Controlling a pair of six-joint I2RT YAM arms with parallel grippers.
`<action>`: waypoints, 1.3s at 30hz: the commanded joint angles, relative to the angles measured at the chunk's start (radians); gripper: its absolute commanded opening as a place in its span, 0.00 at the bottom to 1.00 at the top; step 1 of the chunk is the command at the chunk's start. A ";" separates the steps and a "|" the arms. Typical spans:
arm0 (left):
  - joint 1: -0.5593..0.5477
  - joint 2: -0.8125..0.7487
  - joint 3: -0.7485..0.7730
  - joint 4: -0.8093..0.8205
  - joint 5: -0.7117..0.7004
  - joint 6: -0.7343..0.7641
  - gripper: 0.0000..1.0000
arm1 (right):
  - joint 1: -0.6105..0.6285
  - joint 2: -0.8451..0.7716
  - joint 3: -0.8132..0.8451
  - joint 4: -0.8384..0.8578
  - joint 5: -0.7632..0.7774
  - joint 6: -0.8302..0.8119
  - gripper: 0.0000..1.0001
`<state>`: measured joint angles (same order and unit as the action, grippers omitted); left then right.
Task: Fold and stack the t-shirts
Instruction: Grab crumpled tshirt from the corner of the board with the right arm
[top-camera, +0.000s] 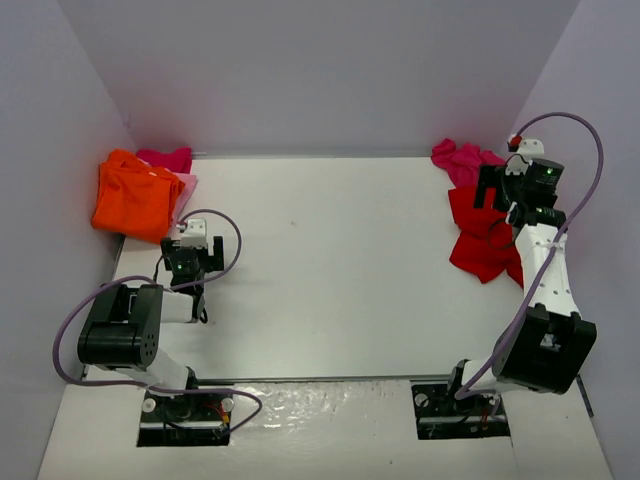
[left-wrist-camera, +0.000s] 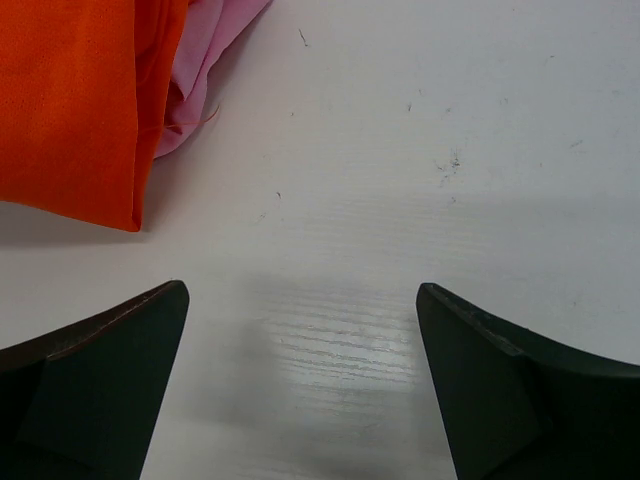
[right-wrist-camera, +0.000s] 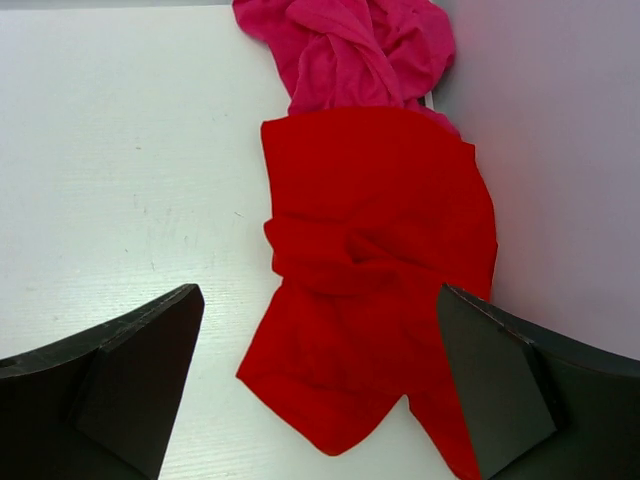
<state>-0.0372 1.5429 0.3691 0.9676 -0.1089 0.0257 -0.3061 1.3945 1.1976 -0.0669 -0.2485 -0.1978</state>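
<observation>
Right wrist view is showing a crumpled red cloth t-shirt (right-wrist-camera: 380, 250) lying on the white table (right-wrist-camera: 120, 150) against the pale side wall (right-wrist-camera: 560, 150). A bunched magenta cloth t-shirt (right-wrist-camera: 350, 50) is touching its far edge. The right gripper (right-wrist-camera: 320, 295) is hovering over the red shirt's near end, its 2 fingers spread wide and holding nothing. Across the table, the left gripper (left-wrist-camera: 302, 290) is likewise standing wide open and empty above bare tabletop. It is sitting near an orange cloth t-shirt (left-wrist-camera: 70, 100) that is resting on a pale pink cloth t-shirt (left-wrist-camera: 205, 70).

The red shirt is looking light, thin and limp, so it is likely going to sag and drag rather than keep any shape, and it is not looking fragile. Pinching 1 free edge, such as the near flap or a corner, is probably going to work better than grabbing the rumpled middle. There, 2 or more layers are overlapping and could be coming up together.
</observation>
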 joint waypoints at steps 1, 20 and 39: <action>0.007 -0.018 0.034 0.054 0.003 -0.012 0.97 | 0.000 0.032 -0.036 0.053 0.019 0.023 1.00; 0.007 -0.018 0.033 0.053 0.003 -0.012 0.97 | 0.002 0.116 0.042 0.015 0.014 -0.010 1.00; -0.021 -0.190 0.413 -0.664 0.229 0.036 0.97 | 0.016 0.141 0.050 -0.029 0.090 -0.031 1.00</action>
<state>-0.0396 1.4832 0.4786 0.6842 -0.0368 0.0408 -0.2993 1.5372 1.2034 -0.1318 -0.1930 -0.2356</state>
